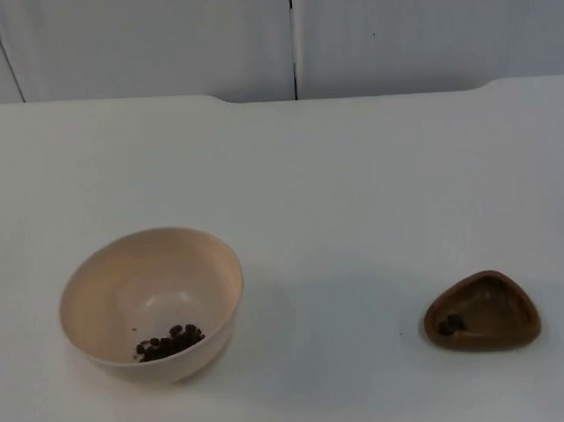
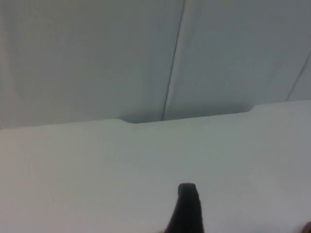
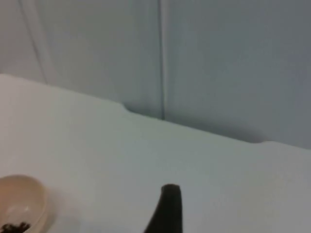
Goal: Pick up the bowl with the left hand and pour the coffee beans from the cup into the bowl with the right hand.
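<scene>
I see a white table top (image 1: 356, 188) running back to a grey partition wall (image 1: 159, 38) with a vertical seam (image 1: 293, 40).

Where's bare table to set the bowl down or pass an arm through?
Bare table runs from the partition wall down to the bowl and the brown cup, and also between those two. Nowhere is crowded.

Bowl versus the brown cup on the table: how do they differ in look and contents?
The bowl is cream, round and larger; the cup is dark brown, roughly triangular, smaller and shallower. The bowl holds a cluster of coffee beans; the cup holds just a few dark ones. The bowl stands on the left arm's side, the cup on the right arm's. Both rest upright on the white table, untouched.
</scene>
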